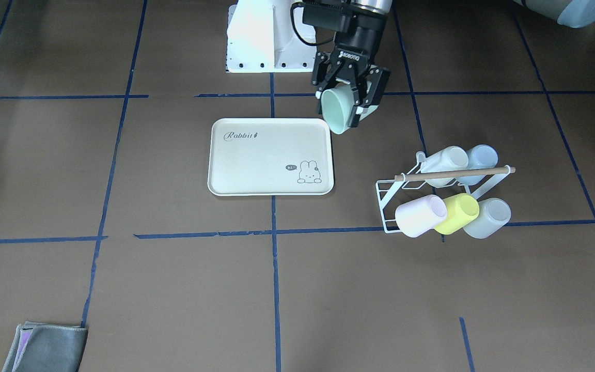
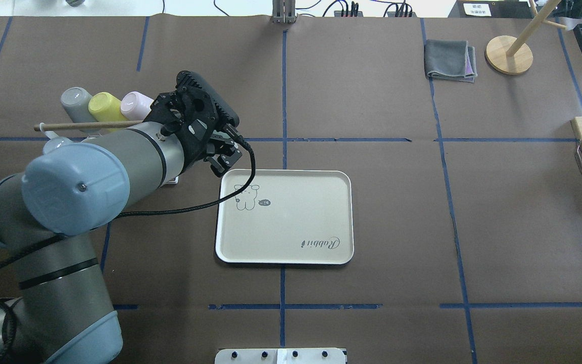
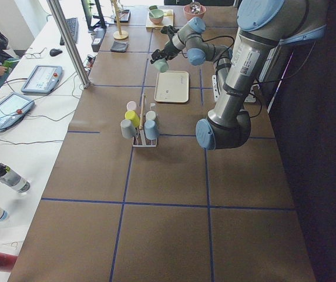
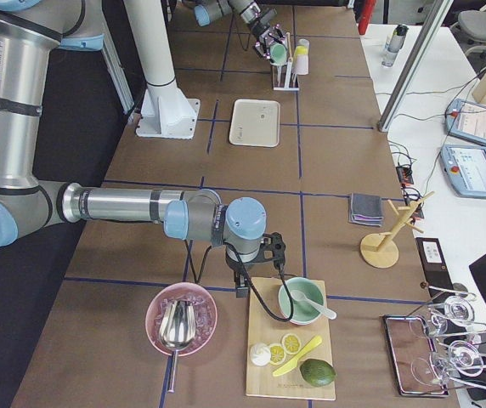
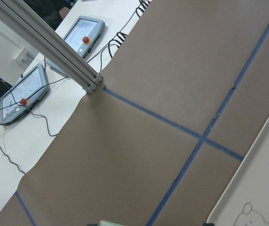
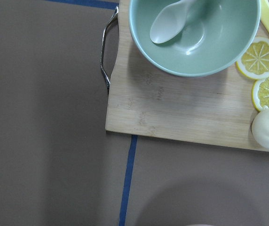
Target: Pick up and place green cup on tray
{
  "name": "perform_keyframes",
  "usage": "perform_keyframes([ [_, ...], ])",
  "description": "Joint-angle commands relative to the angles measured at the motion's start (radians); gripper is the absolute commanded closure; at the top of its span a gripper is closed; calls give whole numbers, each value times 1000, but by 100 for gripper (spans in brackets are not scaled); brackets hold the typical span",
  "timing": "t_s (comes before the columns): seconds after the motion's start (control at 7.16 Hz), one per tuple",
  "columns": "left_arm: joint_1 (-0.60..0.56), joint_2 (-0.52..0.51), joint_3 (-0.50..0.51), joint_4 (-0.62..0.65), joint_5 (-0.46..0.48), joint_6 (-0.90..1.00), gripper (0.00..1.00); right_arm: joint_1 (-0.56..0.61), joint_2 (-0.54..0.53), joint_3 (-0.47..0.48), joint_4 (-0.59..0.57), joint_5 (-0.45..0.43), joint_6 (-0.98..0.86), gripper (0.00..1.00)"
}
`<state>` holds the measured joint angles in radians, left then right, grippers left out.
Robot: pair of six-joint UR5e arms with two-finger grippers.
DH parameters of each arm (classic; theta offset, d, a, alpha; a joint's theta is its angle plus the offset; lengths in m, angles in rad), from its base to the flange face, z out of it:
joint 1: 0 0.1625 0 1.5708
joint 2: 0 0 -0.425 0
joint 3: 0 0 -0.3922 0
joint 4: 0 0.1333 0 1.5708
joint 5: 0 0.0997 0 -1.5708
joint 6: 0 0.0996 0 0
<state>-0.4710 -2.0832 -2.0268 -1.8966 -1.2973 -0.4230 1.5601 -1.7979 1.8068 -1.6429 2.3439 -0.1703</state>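
Observation:
My left gripper [image 1: 341,106] is shut on the pale mint green cup [image 1: 332,114]. It holds the cup tilted, off the table, just beyond the tray's corner on the robot's side. The cream "Rabbit" tray [image 1: 269,160] lies flat and bare. In the overhead view the left gripper [image 2: 219,163] hides the cup, just left of the tray [image 2: 291,237]. The exterior left view shows the cup [image 3: 161,66] above the tray [image 3: 172,87]. My right gripper [image 4: 245,285] shows only in the exterior right view, beside a wooden board; it is wide open.
A white wire rack [image 1: 388,206] with several cups, among them a lime one [image 1: 460,212], stands on the left arm's side of the tray. A grey cloth [image 2: 450,60] and a wooden stand [image 2: 509,54] are far right. A board [image 6: 172,103] holds a green bowl [image 6: 195,42] and lemon slices.

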Motion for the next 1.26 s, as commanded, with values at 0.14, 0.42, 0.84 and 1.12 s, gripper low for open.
perform_keyframes([
  [0.14, 32, -4, 282, -524, 7, -182, 23, 0, 0, -3, 0, 0, 0, 0],
  [0.42, 43, -17, 422, -659, 10, -180, 19, 0, 0, -4, 0, 0, 0, 0],
  [0.84, 99, -40, 525, -766, 86, -120, 19, 0, 0, -6, -2, 0, 2, 0],
  [1.12, 126, -96, 623, -825, 108, -119, 20, 0, 0, -18, -2, 2, 2, 0],
])
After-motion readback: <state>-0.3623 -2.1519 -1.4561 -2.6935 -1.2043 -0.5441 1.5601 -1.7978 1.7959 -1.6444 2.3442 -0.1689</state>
